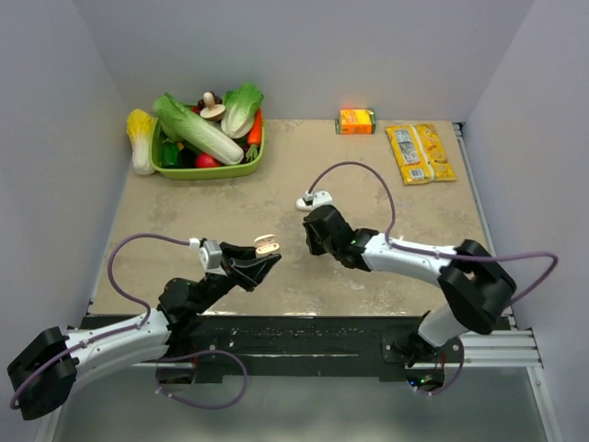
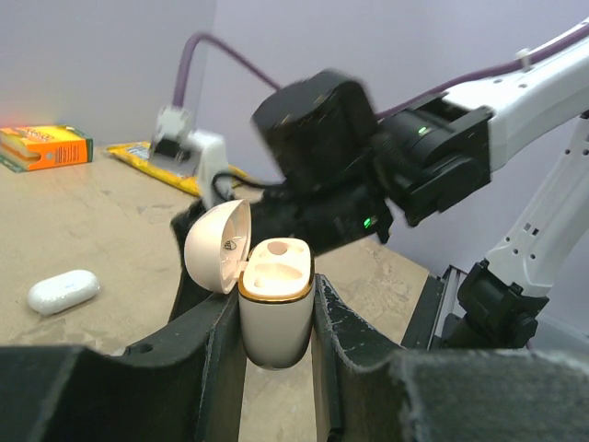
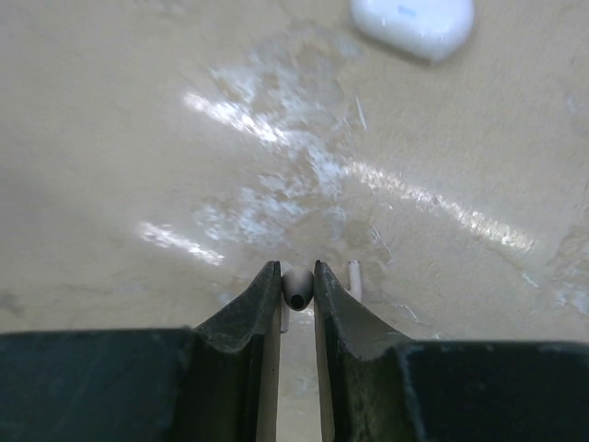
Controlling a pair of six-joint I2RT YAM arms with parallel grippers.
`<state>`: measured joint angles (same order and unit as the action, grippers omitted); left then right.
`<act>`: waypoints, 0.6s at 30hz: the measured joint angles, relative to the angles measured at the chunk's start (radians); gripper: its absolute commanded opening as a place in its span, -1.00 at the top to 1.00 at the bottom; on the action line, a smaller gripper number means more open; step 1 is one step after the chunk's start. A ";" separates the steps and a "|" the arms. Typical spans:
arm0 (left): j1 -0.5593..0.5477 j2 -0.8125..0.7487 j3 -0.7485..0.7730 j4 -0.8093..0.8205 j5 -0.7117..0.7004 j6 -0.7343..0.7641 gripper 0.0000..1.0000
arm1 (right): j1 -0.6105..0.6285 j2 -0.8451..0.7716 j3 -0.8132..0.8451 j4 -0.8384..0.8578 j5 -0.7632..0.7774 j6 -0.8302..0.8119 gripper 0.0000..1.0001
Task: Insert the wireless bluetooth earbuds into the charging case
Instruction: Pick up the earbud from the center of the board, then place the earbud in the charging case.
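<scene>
My left gripper (image 1: 260,261) (image 2: 274,296) is shut on the charging case (image 1: 267,246) (image 2: 273,318). The case is white with a gold rim, held upright above the table, its lid (image 2: 218,245) hinged open to the left and both recesses bare. My right gripper (image 1: 319,235) (image 3: 296,272) points down at the table close beside it, jaws closed on a small pale earbud (image 3: 297,287) with a dark hole in its tip. A thin white stem (image 3: 354,279) lies on the table just right of the right finger. The right arm's body fills the background of the left wrist view.
A closed white oval pod (image 2: 63,291) (image 3: 412,23) lies on the table beyond the right gripper. At the back stand a green basket (image 1: 207,170) of toy vegetables, an orange box (image 1: 357,121) (image 2: 41,147) and a yellow packet (image 1: 420,153). Walls close in on three sides.
</scene>
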<state>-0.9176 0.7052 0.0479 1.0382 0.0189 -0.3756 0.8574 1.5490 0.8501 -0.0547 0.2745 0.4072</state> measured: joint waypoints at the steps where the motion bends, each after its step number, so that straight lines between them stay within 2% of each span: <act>1: 0.000 -0.001 0.000 -0.001 0.000 0.000 1.00 | 0.000 -0.040 0.000 0.002 -0.004 0.000 1.00; 10: 0.000 0.027 0.000 0.018 -0.014 0.001 1.00 | 0.001 -0.503 -0.077 0.134 -0.059 -0.012 1.00; 18: 0.000 0.174 0.004 0.132 -0.034 0.005 1.00 | 0.001 -0.714 -0.222 0.302 -0.135 -0.070 1.00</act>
<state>-0.9176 0.8791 0.0521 1.1706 -0.0154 -0.3710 0.8585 0.8352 0.6285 0.2470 0.1390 0.3370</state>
